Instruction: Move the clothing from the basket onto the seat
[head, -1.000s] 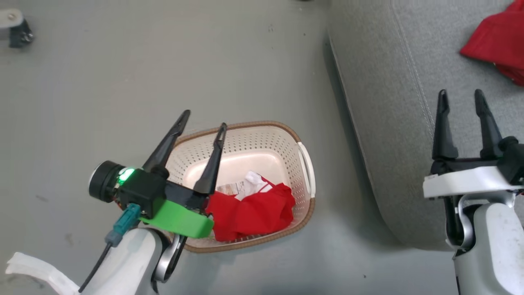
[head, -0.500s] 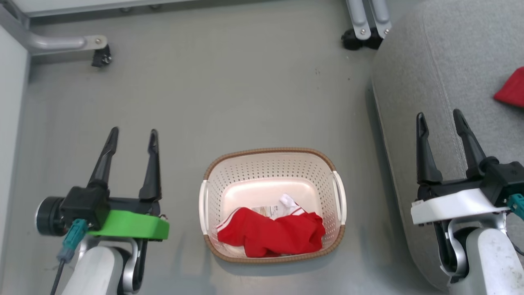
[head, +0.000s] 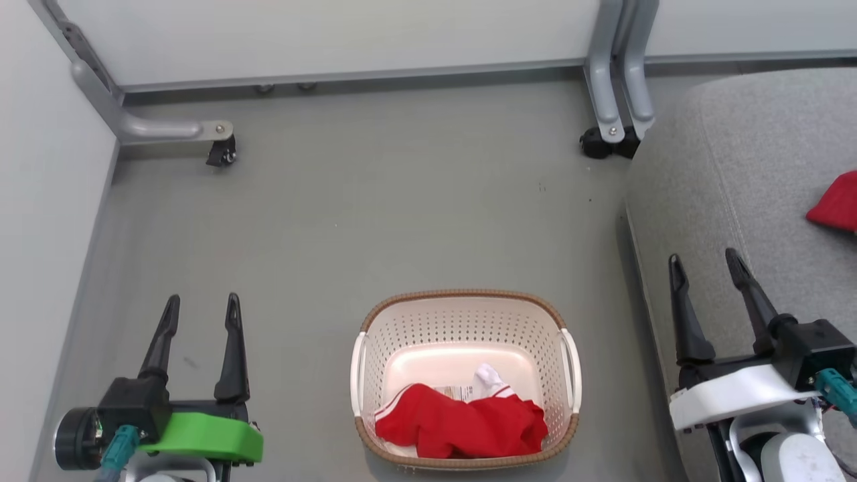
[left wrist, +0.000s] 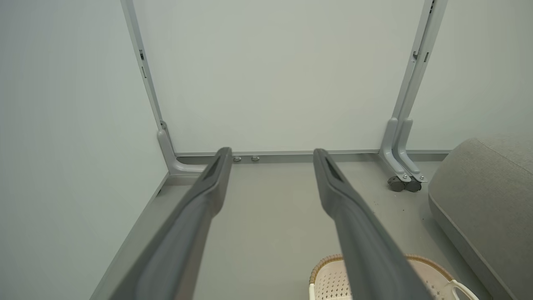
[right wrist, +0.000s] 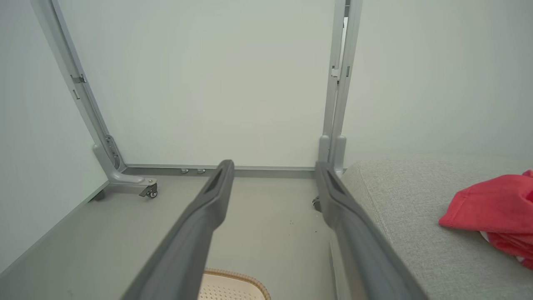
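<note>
The cream perforated basket point(head: 463, 327) stands on the floor at the lower middle of the head view. A crumpled red piece of clothing point(head: 462, 428) with white trim lies in its near end. Another red piece point(head: 837, 209) lies on the grey seat point(head: 750, 187) at the right, also seen in the right wrist view point(right wrist: 493, 206). My left gripper point(head: 203, 301) is open and empty, left of the basket. My right gripper point(head: 702, 258) is open and empty over the seat's left edge. The left wrist view shows the open left gripper point(left wrist: 271, 153) and the basket's rim point(left wrist: 325, 266).
Pale partition panels close off the back and left. Their metal feet carry castors point(head: 221, 152) point(head: 599, 142) on the grey floor, one close to the seat's far corner. The seat point(right wrist: 408, 208) and a bit of the basket point(right wrist: 233, 287) flank my right gripper point(right wrist: 273, 164).
My left gripper has moved from above the basket out to its left side, still open. The head camera has shifted, so the back wall now shows. The clothing in the basket lies as before.
</note>
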Robot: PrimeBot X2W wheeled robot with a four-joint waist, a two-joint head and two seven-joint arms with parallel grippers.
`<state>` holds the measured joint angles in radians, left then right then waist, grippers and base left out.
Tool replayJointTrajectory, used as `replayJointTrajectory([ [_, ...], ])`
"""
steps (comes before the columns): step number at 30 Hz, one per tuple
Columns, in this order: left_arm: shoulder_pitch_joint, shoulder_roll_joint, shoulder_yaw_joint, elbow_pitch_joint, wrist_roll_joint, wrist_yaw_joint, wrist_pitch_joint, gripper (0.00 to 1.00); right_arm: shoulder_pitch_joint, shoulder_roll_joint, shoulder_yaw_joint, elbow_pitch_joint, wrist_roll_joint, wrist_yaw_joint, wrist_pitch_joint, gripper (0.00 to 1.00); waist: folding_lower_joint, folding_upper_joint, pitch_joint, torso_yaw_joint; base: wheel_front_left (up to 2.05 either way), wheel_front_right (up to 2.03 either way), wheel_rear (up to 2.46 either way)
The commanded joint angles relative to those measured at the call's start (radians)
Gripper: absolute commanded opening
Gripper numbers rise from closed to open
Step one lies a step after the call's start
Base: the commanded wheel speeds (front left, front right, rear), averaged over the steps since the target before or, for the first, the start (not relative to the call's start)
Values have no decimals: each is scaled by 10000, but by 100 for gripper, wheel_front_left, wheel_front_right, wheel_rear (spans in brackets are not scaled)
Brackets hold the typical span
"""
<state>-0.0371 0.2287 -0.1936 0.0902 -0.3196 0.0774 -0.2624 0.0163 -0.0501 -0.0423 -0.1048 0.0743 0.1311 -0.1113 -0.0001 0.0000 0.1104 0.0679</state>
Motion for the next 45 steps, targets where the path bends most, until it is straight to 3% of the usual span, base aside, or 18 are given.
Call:
replayJointTrajectory([
  [1,146,-64,25,33,61,-98,-31,100,190,-12,39,-70,-31,-6,36,100,1,0,-305,48,0,0,0],
  [12,432,-295,19,392,422,-351,-31,100,855,-10,225,-115,222,-6,191,100,1,0,-672,-7,0,0,0],
  [36,251,-574,412,861,701,-576,-32,100,573,-10,373,-65,272,-6,187,100,1,0,-658,-165,0,0,0],
  [40,-130,-634,134,928,975,-720,-32,100,464,-10,351,-176,196,-6,182,100,1,0,-436,-180,0,0,0],
  [45,-897,-847,-655,1397,1345,-1200,-26,100,211,-9,410,-386,134,-6,194,100,1,0,84,-300,0,0,0],
])
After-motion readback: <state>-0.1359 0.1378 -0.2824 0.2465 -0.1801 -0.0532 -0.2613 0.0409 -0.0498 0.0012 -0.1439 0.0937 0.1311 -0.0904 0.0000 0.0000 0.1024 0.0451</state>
